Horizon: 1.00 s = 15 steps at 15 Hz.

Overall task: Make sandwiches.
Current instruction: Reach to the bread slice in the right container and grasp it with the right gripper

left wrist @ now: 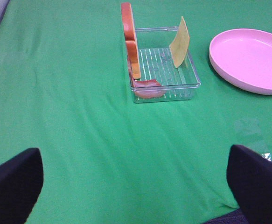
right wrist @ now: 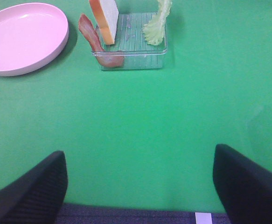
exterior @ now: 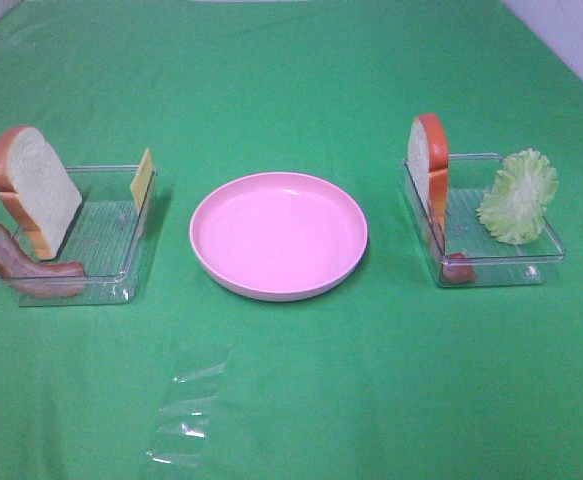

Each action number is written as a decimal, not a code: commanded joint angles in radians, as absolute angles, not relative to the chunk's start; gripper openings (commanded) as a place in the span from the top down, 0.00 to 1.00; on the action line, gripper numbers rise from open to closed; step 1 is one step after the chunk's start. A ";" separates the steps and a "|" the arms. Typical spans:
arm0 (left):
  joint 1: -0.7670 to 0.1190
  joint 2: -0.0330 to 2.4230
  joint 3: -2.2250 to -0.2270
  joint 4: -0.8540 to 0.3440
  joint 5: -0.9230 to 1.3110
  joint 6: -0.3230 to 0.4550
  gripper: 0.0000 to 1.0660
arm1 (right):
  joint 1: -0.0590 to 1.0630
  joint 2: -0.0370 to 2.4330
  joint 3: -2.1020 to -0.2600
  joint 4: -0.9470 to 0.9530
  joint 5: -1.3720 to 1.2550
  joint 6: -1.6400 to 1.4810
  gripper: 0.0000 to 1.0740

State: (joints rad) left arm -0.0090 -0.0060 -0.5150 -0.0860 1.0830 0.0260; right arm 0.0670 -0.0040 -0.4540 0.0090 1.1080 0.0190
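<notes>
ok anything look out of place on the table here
A crumpled scrap of clear plastic film lies loose on the green cloth in front of the pink plate. It looks like stray wrapping, not a sandwich piece.

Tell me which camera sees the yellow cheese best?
The left wrist view: the cheese shows its broad flat face there. The high view catches the cheese nearly edge-on, as a thin sliver. The right wrist view misses it completely.
</notes>
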 commanded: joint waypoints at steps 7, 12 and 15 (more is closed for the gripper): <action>-0.008 -0.021 -0.516 -0.096 1.078 0.020 0.06 | 0.065 -0.031 -0.452 0.008 1.100 0.025 0.24; -0.008 -0.021 -0.516 -0.096 1.078 0.020 0.06 | 0.065 -0.031 -0.452 0.008 1.100 0.025 0.24; -0.008 -0.021 -0.516 -0.096 1.078 0.020 0.06 | 0.065 0.098 -0.478 0.010 1.106 0.088 0.24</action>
State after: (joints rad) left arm -0.0090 -0.0060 -0.5150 -0.0870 1.0830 0.0260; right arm 0.0670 0.0930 -0.4710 0.0090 1.1130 0.0690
